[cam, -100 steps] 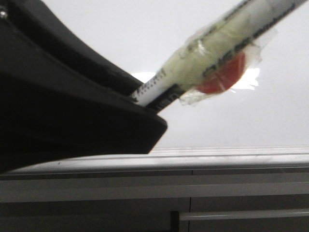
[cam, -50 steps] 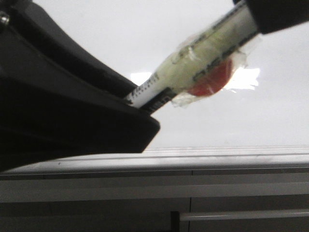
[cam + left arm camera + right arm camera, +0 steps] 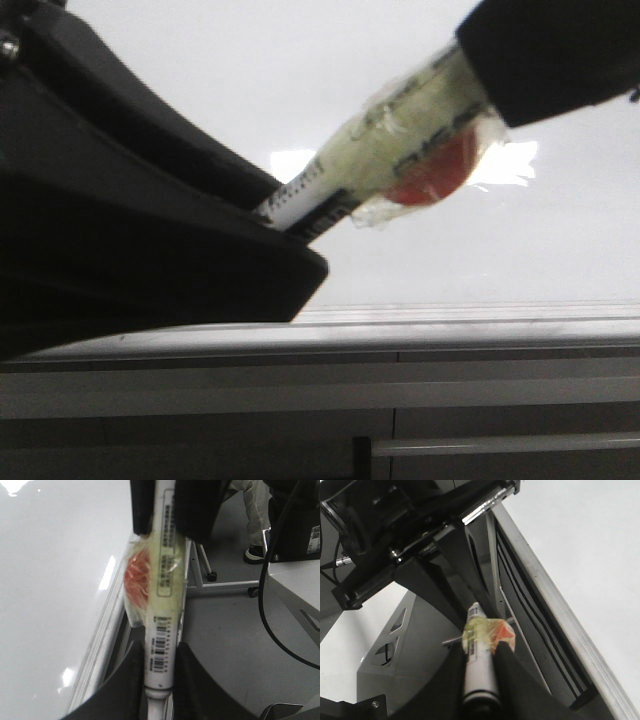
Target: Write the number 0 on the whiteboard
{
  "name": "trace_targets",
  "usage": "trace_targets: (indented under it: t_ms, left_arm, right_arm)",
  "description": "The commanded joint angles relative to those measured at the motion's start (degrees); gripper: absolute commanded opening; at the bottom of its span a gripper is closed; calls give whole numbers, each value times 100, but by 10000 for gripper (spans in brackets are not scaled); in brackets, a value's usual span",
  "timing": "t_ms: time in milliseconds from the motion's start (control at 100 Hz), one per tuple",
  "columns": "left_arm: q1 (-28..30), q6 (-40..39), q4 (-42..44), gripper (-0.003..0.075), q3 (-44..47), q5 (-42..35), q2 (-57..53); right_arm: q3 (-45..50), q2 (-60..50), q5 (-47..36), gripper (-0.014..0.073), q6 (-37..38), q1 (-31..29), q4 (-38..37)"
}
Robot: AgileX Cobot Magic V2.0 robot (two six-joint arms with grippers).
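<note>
Both the left tool and right tool pinch a white marker with yellowish tape and a red blob, before the bare glossy whiteboard above its grey edge strip

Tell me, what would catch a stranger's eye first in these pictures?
Probably the white marker wrapped in yellowish tape with a red patch, stretched slantwise between two black grippers: the left gripper clamps its barcoded end, the right gripper its other end. Behind it spreads the glossy whiteboard, showing glare but no drawn mark in view.
</note>
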Motion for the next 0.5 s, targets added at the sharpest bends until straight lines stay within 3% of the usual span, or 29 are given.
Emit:
trace_targets:
  t_ms: [0,120,280,400,490]
  left_arm:
    - [-40,-61,-128,-19,-192,-67,-104]
    - [-40,-61,-128,25,-192,43,-104]
    - [-40,-61,-128,264,-192,96,-104]
    - [-40,-61,-128,398,-192,486,-222]
    - [-40,-61,-128,411,-192,631,-519]
  right_arm:
    - [-189,-5,-60,-68,-52,-2,298]
    - [-189,-5,39,-69,-52,-2,371]
    - [-189,3,12,-68,-52,-2,434]
    - [-189,3,-66,-69,-52,-2,492]
    - [-189,3,-155,-68,-52,-2,430]
